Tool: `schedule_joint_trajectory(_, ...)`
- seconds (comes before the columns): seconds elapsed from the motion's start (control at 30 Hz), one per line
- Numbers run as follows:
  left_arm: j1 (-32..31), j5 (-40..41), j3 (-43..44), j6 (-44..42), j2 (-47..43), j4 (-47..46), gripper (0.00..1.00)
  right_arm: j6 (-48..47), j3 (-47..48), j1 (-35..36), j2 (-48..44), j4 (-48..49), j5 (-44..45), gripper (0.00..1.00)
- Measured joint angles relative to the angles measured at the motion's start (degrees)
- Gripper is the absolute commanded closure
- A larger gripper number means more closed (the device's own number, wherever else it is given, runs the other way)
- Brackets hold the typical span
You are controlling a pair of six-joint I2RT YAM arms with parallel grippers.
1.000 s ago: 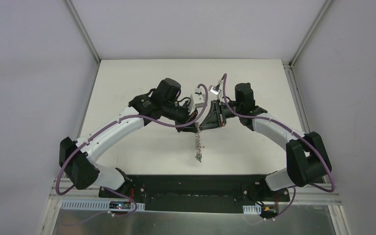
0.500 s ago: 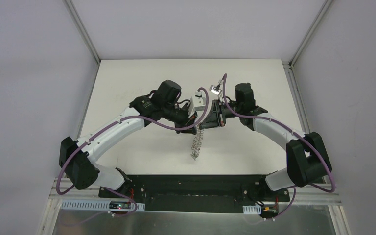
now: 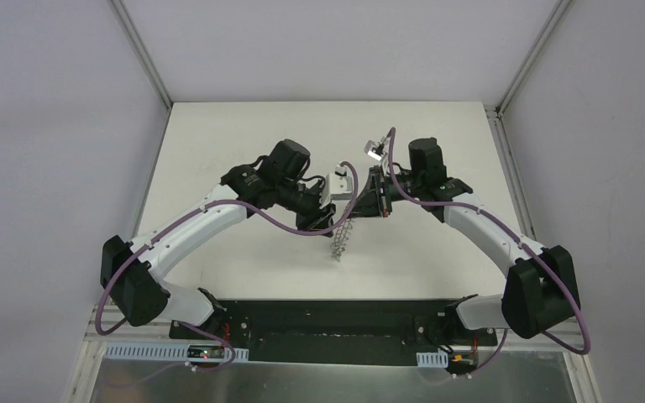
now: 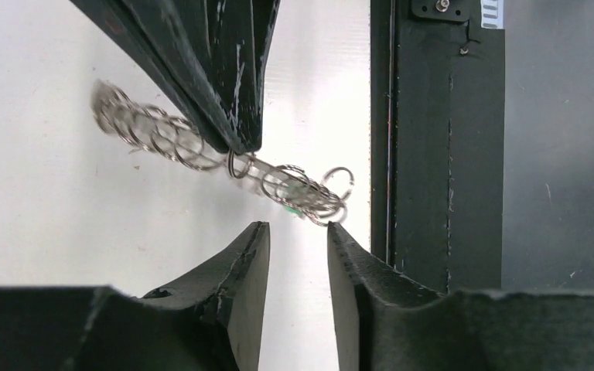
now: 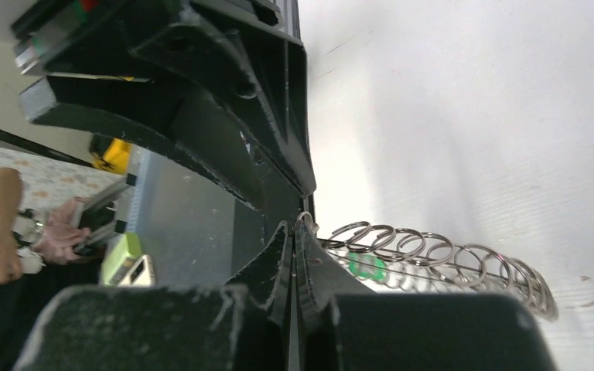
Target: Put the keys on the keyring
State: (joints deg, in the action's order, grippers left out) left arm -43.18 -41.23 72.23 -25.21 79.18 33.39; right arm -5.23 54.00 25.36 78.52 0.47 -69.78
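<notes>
right gripper (image 5: 294, 232) clamped on keyring (image 5: 433, 259) | left gripper (image 4: 295, 236) jaws apart | left wrist view: keyring slants upper-left to centre-right, just above left tips | green key (image 4: 290, 207) nearest them

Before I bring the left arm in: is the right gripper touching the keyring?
Touching: the right wrist view shows the right gripper shut on the keyring.

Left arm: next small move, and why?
Probably ease the left fingers forward to close on the keyring beside the right fingers. The right fingers are shut on it, its other end is free, and the left fingers stand open just short of it.
</notes>
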Motion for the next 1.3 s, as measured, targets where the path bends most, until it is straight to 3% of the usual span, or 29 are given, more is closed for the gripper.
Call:
schedule_joint_trajectory(0.4,0.48,1.51,1.49,-4.24,-1.66,1.64,0.61,-10.62,2.58,0.02,-4.55,-9.53,1.42,1.00)
schedule_joint_trajectory(0.63,1.29,-1.88,6.67,-4.17,1.42,0.98,0.70,-10.69,2.58,0.02,-4.55,-9.97,0.33,1.00)
schedule_joint_trajectory(1.3,1.64,-11.91,7.06,-0.70,7.10,-3.13,0.89,-8.24,2.56,-0.44,-4.50,-8.15,-1.51,1.00)
